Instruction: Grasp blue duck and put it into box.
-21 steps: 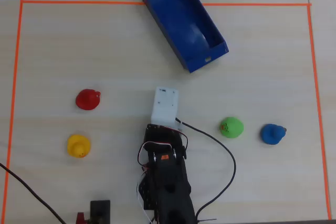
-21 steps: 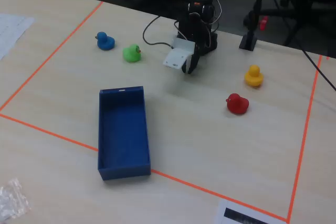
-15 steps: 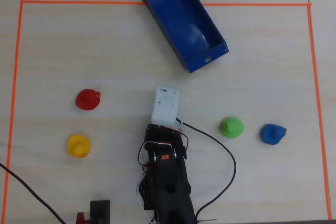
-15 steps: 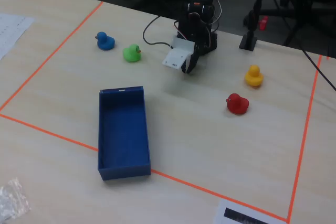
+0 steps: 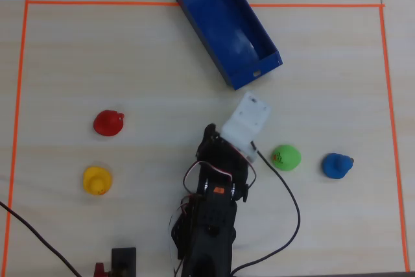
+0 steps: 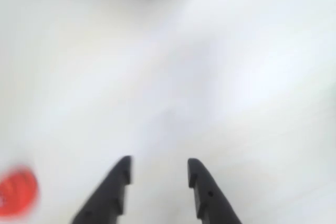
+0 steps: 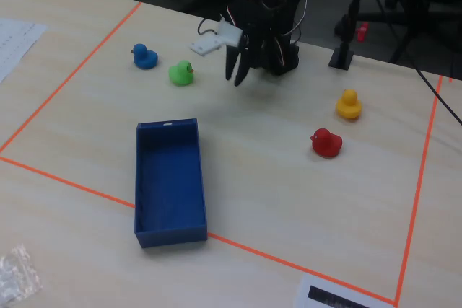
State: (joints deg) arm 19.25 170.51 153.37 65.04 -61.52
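Our gripper (image 6: 157,174) hangs spread and empty; blue duck (image 5: 337,165) sits far right past the green duck (image 5: 285,157), box (image 5: 227,24) empty.

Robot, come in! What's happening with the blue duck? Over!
Gripper open, empty, above bare table. Blue duck untouched, sitting past the green duck. Box empty. Green duck sits between arm and blue duck.

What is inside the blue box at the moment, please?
Nothing: the box shows only its bare blue floor in the overhead and fixed views. The blue duck sits on the table beside the green duck. No part of the floor is covered.
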